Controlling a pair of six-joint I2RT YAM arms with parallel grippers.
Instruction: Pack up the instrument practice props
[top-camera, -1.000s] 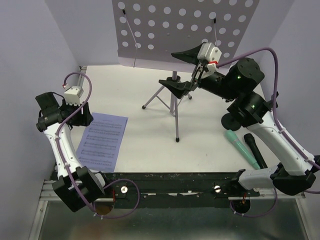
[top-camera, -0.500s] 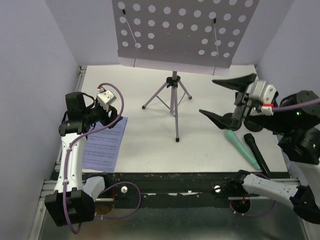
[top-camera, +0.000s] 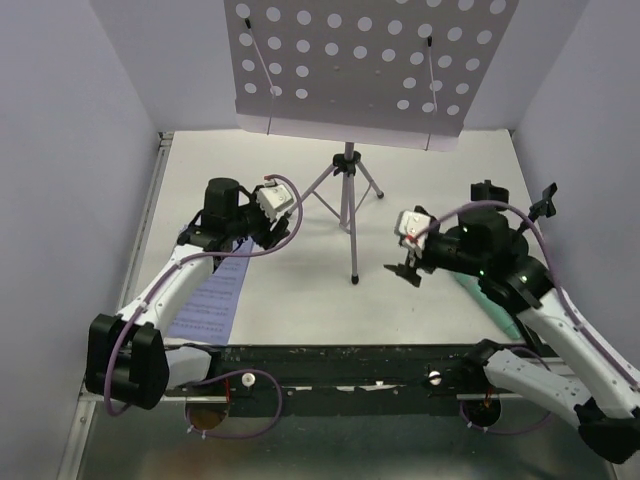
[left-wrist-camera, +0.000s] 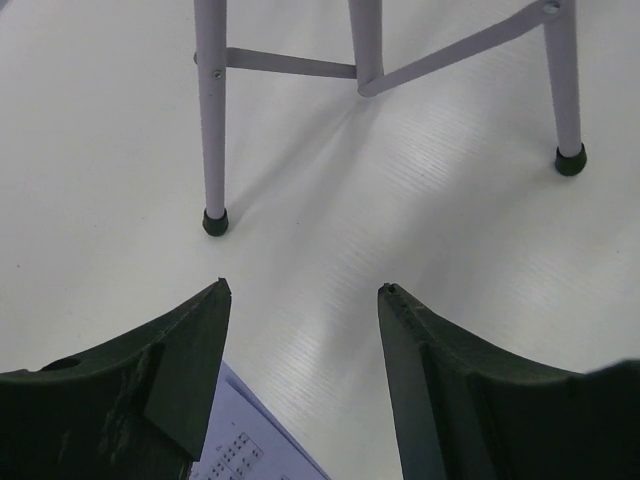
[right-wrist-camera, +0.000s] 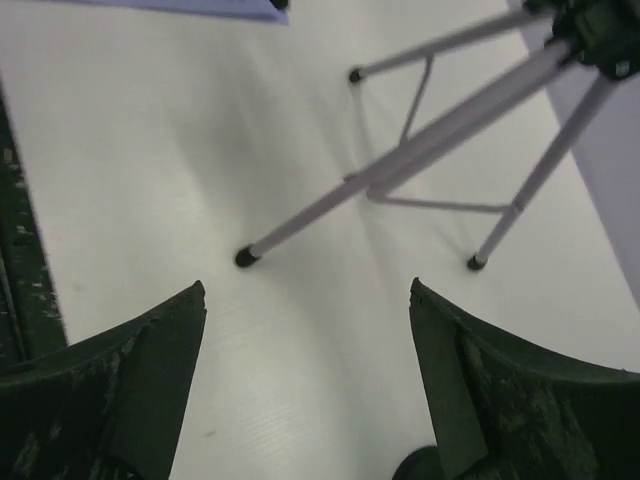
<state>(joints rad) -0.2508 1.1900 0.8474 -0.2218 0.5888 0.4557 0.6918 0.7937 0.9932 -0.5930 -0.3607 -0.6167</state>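
R gripper (right-wrist-camera: 307, 290): jaws spread wide, nothing betw. them. Silver tripod (right-wrist-camera: 420, 150) stands ahead on white desk (right-wrist-camera: 150, 150). Three legs, each w/ black foot on the surface; thin braces join legs. Black hub (right-wrist-camera: 600, 30) at top rt. Pale sheet (right-wrist-camera: 180, 5), edge only, top of frame, apart from tripod. Slightly blurred.

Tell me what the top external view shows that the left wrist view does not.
Only the top view: the perforated desk and the right arm. Only the left wrist view: the left jaws close up, open, with nothing between them. Both: the tripod legs, the sheet music and the white table.
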